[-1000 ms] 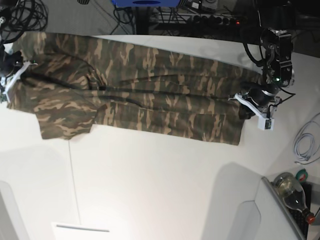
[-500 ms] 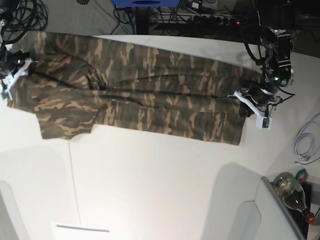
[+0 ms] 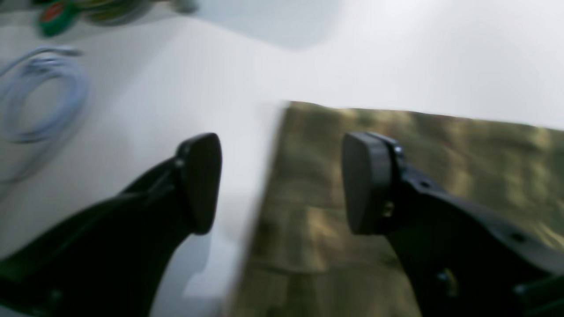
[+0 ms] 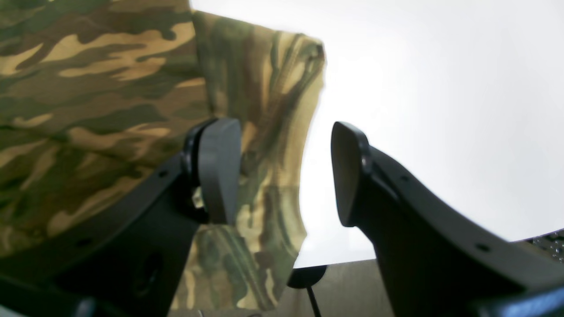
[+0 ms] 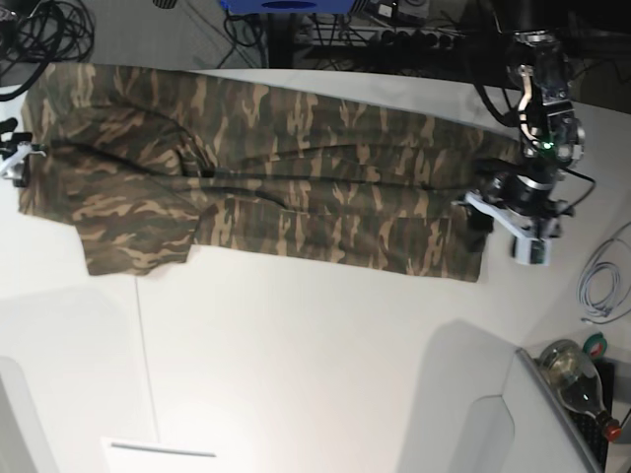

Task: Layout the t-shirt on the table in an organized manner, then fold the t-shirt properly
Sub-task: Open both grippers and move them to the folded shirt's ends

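Note:
The camouflage t-shirt [image 5: 266, 187] lies stretched sideways across the far half of the white table [image 5: 296, 345], one sleeve toward the front left. My left gripper [image 5: 481, 215] is open at the shirt's right edge. In the left wrist view, blurred by motion, the left gripper [image 3: 282, 185] holds nothing: one finger is over the t-shirt [image 3: 418, 167], the other over bare table [image 3: 396, 53]. My right gripper [image 5: 14, 163] is open at the shirt's left edge. The right wrist view has the right gripper [image 4: 284, 171] straddling the edge of the t-shirt [image 4: 110, 88], nothing pinched.
A coiled grey cable [image 5: 601, 286] lies right of the left arm, also the cable [image 3: 39, 97] in its wrist view. A bottle [image 5: 577, 379] and a keyboard sit at the front right. Black cables [image 5: 49, 30] hang behind the table. A thin seam line [image 5: 146, 365] runs toward the front.
Both grippers were shut on the shirt's ends and have opened and let go. The left arm drew back slightly to the right; the shirt now lies flat.

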{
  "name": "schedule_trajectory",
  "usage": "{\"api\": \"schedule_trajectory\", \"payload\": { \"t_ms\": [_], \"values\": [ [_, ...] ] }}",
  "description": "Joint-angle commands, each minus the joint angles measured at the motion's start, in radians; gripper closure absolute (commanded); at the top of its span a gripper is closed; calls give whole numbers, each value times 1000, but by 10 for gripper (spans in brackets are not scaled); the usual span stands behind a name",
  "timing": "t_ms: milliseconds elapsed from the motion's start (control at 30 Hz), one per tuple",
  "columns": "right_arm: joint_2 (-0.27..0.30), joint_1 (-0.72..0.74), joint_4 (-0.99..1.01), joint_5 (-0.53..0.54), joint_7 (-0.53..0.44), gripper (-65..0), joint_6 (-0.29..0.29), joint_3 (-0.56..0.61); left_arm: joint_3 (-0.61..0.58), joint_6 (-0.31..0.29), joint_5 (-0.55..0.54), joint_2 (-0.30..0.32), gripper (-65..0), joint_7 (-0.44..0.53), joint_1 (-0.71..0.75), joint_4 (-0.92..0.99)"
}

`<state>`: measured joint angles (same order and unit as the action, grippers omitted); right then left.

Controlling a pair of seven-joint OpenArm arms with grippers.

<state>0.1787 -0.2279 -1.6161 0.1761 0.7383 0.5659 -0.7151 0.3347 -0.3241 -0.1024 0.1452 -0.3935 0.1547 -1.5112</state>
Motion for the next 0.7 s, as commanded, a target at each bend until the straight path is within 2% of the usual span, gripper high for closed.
{"api": "schedule_trajectory", "payload": {
  "t_ms": [0,33,67,100,133,167,233,400,567,667],
  "values": [
    [17,28,3,12,-32,-281,-1,-4,-18,-2,3,0,-313,12,-13,27],
    [17,43,33,12,-44,-228,-1,-2,-33,0,3,-2,-221,14,-24,68],
    [17,65,69,12,-58,-150,-1,-2,-42,0,3,-5,-94,14,-39,111],
    [20,83,104,12,-69,-72,-1,-2,-46,1,3,-6,0,14,-51,153],
    [23,98,141,12,-79,-9,-1,-2,-42,1,3,-6,0,15,-63,189],
    [25,118,179,12,-92,0,1,-2,-42,1,3,-6,0,15,-76,225],
    [34,147,251,12,-116,-20,1,-2,-41,3,3,0,0,23,-80,263],
    [69,224,422,12,-171,-2,3,-1,5,3,3,3,0,120,-48,288],
    [120,316,659,10,-219,-2,1,-1,39,3,3,14,0,121,-42,349],
    [129,333,699,10,-245,-2,1,-1,73,3,3,14,0,121,-39,363]
  ]
}}
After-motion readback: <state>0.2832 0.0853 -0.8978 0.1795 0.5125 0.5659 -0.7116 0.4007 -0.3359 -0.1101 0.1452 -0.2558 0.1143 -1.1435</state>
